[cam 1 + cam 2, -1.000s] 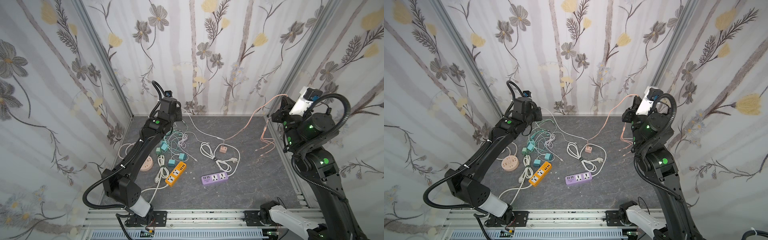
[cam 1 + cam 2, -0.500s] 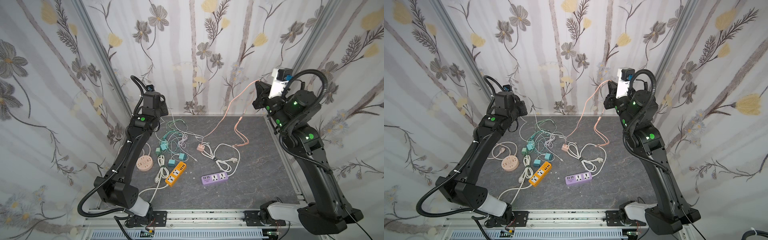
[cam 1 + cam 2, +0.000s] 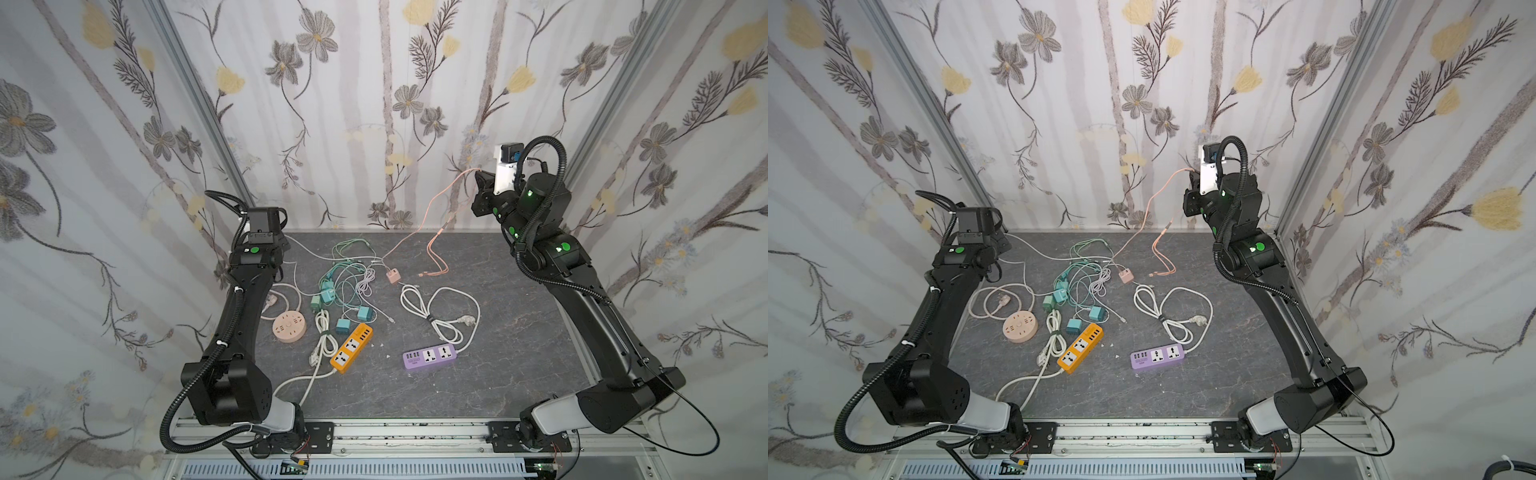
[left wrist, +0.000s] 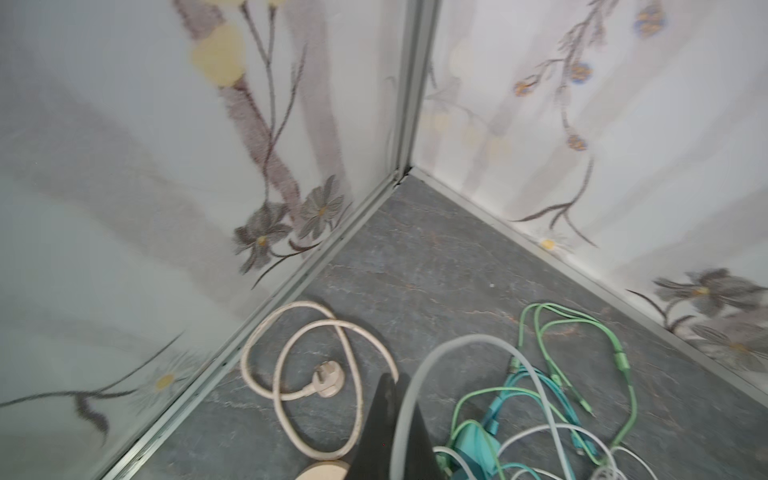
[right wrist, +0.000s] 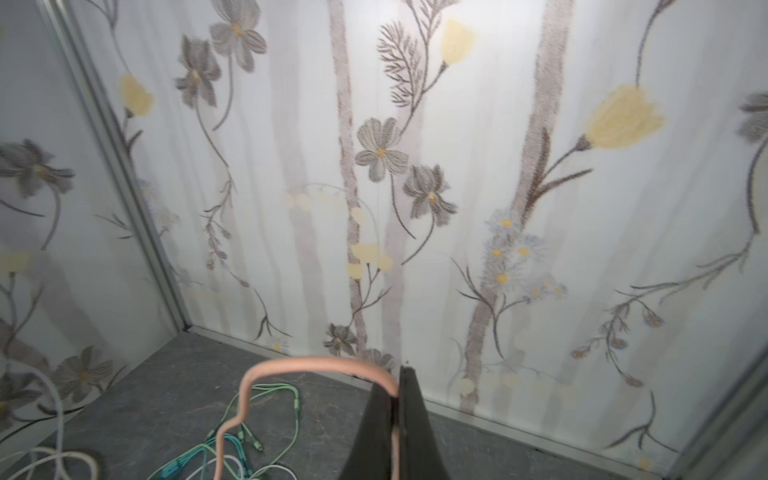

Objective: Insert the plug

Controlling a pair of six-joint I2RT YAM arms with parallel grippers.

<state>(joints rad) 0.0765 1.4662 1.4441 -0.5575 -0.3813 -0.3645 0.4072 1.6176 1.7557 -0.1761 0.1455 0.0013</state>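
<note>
R pincer (image 5: 395,419) clamped on pink cable (image 5: 291,365), up high; L pincer (image 4: 390,399) clamped on grey cable (image 4: 457,345), down low.

We find the mat (image 3: 519,332) matt and stone-veined; on it the orange strip (image 3: 351,347) and purple strip (image 3: 430,356) are glossy plastic.

Left arm (image 3: 245,299) is folded, elbow back, with its wrist low over the far-left corner of the worktop (image 3: 519,332). The left tool (image 4: 390,380) is closed, with a grey cable (image 4: 403,411) pinched between its fingers. Right arm (image 3: 590,307) is stretched up and back with its wrist raised high, and the right tool (image 5: 400,374) is clamped tight on a pink cable (image 5: 316,362).
</note>
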